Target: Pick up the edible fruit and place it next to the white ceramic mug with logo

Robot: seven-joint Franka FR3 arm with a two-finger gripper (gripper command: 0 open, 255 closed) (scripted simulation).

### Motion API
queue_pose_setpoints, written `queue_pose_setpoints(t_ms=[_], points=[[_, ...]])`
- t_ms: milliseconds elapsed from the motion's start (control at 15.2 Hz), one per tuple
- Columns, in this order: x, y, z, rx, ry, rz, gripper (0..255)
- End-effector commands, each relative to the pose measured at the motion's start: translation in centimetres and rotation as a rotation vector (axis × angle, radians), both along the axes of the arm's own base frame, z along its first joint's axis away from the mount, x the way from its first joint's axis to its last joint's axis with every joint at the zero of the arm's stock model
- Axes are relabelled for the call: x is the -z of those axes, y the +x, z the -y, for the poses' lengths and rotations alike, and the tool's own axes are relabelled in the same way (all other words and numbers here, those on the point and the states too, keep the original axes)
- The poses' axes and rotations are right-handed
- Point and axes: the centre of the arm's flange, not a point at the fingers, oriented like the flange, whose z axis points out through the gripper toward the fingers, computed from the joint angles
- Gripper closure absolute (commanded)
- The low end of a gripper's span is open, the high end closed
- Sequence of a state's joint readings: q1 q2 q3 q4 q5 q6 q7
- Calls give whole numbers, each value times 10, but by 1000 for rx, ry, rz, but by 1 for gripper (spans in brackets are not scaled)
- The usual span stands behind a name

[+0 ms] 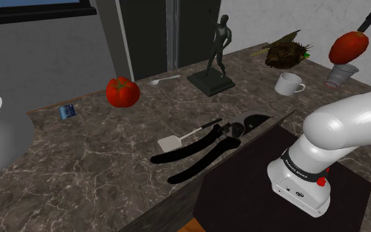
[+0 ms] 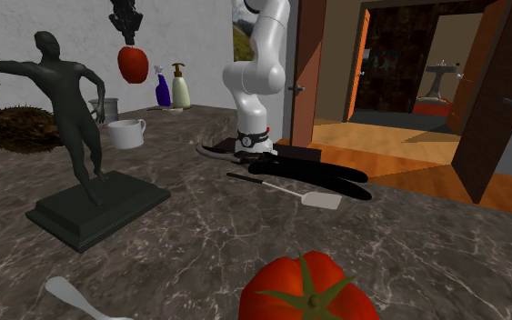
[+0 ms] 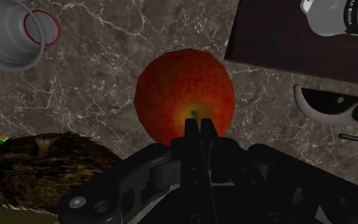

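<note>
A red apple (image 1: 348, 46) hangs in the air over the far right end of the marble counter (image 1: 111, 171), with my black gripper (image 1: 363, 28) shut on its top. In the wrist view the fingers (image 3: 190, 130) pinch close together at the apple's (image 3: 184, 92) stem end. The second exterior view has the apple (image 2: 133, 64) under the gripper (image 2: 130, 38), above and slightly behind the white mug (image 2: 126, 133). That white mug (image 1: 289, 84) stands on the counter to the apple's lower left in the shoulder view. A grey cup (image 1: 341, 74) stands off to one side of the apple.
A brown spiky clump (image 1: 286, 53) lies behind the mug. A dark figure statue (image 1: 217, 56), a red tomato (image 1: 122, 91), a spoon (image 1: 164, 80), a white spatula (image 1: 177, 138) and black shears (image 1: 203, 148) sit mid-counter. Two bottles (image 2: 172, 89) stand by the wall.
</note>
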State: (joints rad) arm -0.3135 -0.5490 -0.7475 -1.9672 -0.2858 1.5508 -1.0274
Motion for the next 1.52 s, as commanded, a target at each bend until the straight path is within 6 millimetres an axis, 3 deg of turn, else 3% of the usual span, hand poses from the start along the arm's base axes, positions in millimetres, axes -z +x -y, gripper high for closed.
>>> queue_pose_setpoints(t_ms=[0, 330, 1452], points=[[-1, -18, 19, -1, -1, -1, 255], [-2, -57, 68, -1, -1, -1, 255], [88, -57, 68, -1, -1, -1, 255]])
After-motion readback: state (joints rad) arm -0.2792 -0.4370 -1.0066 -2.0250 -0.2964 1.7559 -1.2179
